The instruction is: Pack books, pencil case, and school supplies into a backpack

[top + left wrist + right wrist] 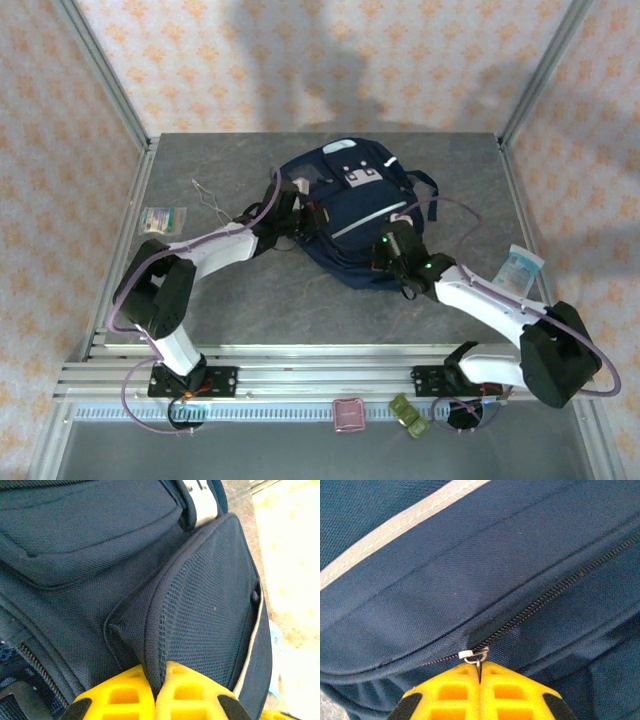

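Note:
The navy backpack (350, 205) with grey stripes lies in the middle of the table. My left gripper (298, 217) is at its left side, shut on the folded edge of the mesh side pocket (210, 605), which runs between the yellow fingers (125, 695). At the pack's near right side, my right gripper (392, 248) is shut on the metal zipper pull (479, 656) of a closed zip (555, 592). The pink pencil case (348, 415) lies in front of the arm bases. A white printed packet (522, 268) of the school supplies rests at the right edge. The books are out of view.
A greenish-white flat packet (163, 219) lies at the table's left edge and a thin bent wire (208, 195) is left of the backpack. A small green object (408, 415) sits beside the pencil case. Metal frame posts (110, 90) flank the table.

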`<action>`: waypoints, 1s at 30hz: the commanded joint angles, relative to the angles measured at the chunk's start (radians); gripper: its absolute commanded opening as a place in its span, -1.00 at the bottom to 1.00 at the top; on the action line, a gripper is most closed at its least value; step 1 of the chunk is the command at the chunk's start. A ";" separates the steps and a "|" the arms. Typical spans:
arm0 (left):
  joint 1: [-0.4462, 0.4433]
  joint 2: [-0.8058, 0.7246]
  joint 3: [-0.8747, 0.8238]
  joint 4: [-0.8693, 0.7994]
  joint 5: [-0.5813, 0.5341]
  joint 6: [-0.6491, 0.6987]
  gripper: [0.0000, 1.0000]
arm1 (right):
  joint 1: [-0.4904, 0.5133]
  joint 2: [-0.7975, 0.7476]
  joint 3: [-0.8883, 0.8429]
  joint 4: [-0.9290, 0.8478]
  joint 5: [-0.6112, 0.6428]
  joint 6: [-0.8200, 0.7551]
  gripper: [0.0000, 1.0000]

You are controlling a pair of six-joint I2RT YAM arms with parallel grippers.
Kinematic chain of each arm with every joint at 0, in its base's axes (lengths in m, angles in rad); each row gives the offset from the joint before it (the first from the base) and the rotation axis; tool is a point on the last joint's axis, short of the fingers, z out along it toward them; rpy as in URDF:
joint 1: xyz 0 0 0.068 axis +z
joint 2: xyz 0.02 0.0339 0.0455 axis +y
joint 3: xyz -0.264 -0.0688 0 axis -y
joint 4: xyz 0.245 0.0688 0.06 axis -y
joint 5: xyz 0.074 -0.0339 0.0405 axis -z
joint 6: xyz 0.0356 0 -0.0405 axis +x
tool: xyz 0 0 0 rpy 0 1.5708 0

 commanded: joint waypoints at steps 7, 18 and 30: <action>0.101 0.103 0.253 -0.081 -0.084 0.189 -0.78 | 0.172 0.131 0.088 0.071 -0.126 -0.010 -1.00; 0.107 -0.127 -0.016 -0.047 -0.101 0.065 -0.15 | 0.178 0.326 0.239 0.223 -0.180 0.058 -1.00; -0.032 -0.305 -0.350 0.093 -0.165 -0.177 0.02 | 0.179 0.350 0.239 0.247 -0.199 0.054 -1.00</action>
